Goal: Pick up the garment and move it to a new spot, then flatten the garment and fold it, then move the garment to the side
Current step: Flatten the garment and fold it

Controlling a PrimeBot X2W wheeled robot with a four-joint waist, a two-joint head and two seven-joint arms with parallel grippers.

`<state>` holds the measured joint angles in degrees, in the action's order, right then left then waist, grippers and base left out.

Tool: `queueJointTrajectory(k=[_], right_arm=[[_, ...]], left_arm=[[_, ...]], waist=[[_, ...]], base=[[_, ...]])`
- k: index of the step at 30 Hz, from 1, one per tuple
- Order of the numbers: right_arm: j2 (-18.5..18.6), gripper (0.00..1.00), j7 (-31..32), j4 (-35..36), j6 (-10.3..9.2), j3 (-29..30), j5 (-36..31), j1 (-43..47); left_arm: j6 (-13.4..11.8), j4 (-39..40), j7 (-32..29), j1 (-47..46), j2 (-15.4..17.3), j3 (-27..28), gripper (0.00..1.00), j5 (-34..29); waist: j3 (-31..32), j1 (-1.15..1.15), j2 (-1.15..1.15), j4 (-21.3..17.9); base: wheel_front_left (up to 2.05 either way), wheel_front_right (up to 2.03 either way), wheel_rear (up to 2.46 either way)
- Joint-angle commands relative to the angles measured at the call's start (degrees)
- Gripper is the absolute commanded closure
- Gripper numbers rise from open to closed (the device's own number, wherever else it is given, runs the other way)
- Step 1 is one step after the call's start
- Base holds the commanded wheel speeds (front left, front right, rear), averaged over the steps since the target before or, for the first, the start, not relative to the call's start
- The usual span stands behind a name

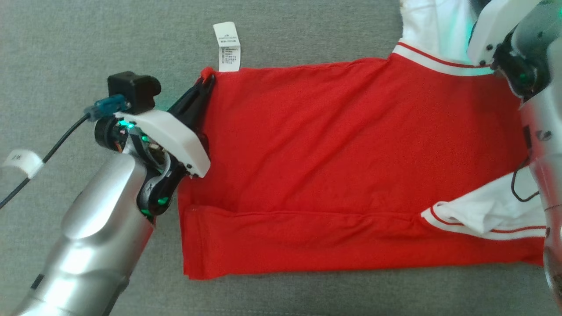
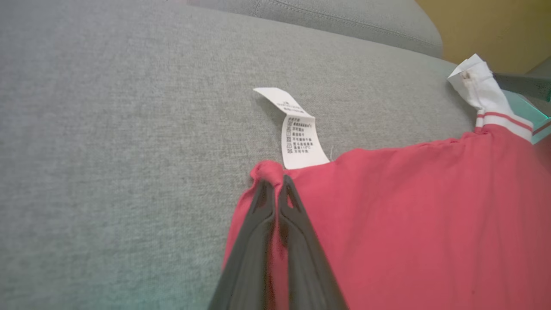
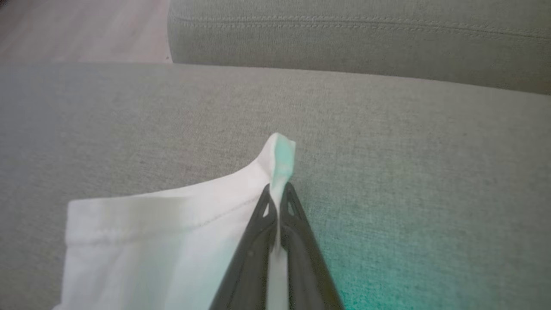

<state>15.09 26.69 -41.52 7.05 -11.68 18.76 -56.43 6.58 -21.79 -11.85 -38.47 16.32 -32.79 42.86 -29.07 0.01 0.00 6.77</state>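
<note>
The red garment (image 1: pixel 333 166) lies spread across the centre of the head view. The left gripper (image 1: pixel 207 81) pinches its upper left corner; the right gripper (image 3: pixel 279 189) pinches its white sleeve (image 3: pixel 172 224), upper right.

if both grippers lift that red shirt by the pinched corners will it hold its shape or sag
Probably sags: the shirt is thin knit, bunched where the left gripper pinches its corner. Likely light; it lies flat with soft folds on the sofa. The care label should just flop along.
</note>
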Motion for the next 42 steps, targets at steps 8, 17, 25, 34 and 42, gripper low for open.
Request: queueJointTrajectory(k=[8, 17, 25, 34, 42], right_arm=[[3.6, 1.0, -0.6, 12.4, 0.44, -2.7, 8.2, 3.6], [8.3, 1.0, 2.5, 35.7, 0.44, 2.6, 13.9, 22.5], [6.0, 1.0, 5.3, 48.7, 0.44, 10.0, 13.0, 38.3], [2.9, 1.0, 8.3, 53.7, 0.44, 11.8, 10.3, 48.0], [4.6, 0.0, 13.6, 53.7, 0.44, 11.2, 8.1, 51.5]], left_arm=[[-0.7, 8.9, 3.4, 3.3, 5.6, 3.4, 1.0, -0.5], [-5.3, 23.8, 6.9, 16.2, 10.2, 6.7, 1.0, 0.8], [-7.5, 31.7, 11.7, 28.6, 12.1, 10.0, 1.0, 4.0], [-9.1, 33.0, 12.9, 36.8, 11.8, 9.1, 1.0, 5.3], [-12.3, 30.0, 12.2, 40.7, 12.1, 8.6, 0.0, 4.8]], waist=[[2.1, -0.01, 0.0, -2.6], [5.2, -0.01, 0.0, -7.1], [7.5, -0.01, 0.0, -9.1], [8.3, -0.01, 0.0, -10.2], [10.1, -0.01, 0.0, -9.8]], base=[[0.0, 0.0, 0.0], [0.0, 0.0, 0.0], [0.0, 0.0, 0.0], [0.0, 0.0, 0.0], [0.0, 0.0, 0.0]])
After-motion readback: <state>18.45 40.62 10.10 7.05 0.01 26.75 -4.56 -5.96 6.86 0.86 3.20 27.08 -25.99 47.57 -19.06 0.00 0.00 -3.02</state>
